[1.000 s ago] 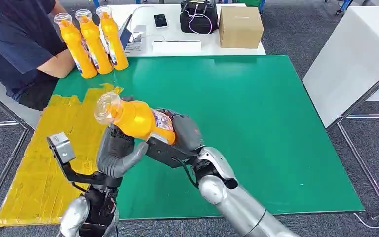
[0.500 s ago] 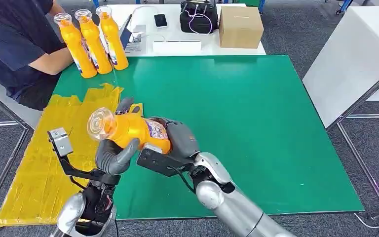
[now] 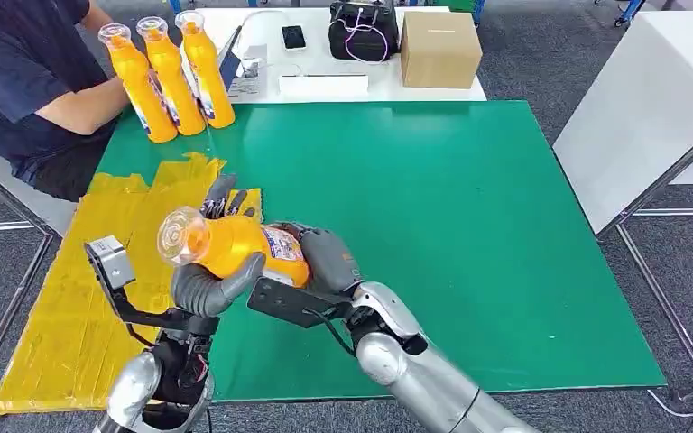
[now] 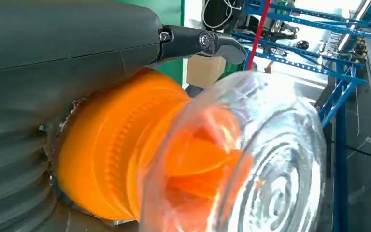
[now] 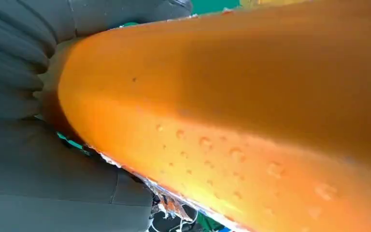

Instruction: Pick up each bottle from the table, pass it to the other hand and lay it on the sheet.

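An orange bottle [image 3: 235, 245] with a clear cap hangs tilted above the near left of the green mat [image 3: 451, 216], cap pointing left and up. My right hand [image 3: 325, 257] grips its lower body. My left hand [image 3: 207, 287] cups the neck end: its thumb lies against the bottle's underside and its fingers [image 3: 221, 197] stand spread behind it. The yellow sheet [image 3: 63, 307] lies on the left, below and beside both hands. The left wrist view has the bottle [image 4: 121, 159] right against the left hand [image 4: 53, 48]. In the right wrist view the bottle [image 5: 246, 96] lies in the right hand [image 5: 19, 96].
Three more orange bottles [image 3: 173, 77] stand at the mat's far left corner, next to a seated person [image 3: 27, 72]. Behind the mat a white table carries a cardboard box [image 3: 439, 50], a black bag [image 3: 364, 32] and a phone [image 3: 294, 37]. Another white table [image 3: 641, 108] stands to the right.
The bottle has come down and left in my right hand toward the left hand. The left hand has come around its neck end, thumb under, fingers now showing behind it.
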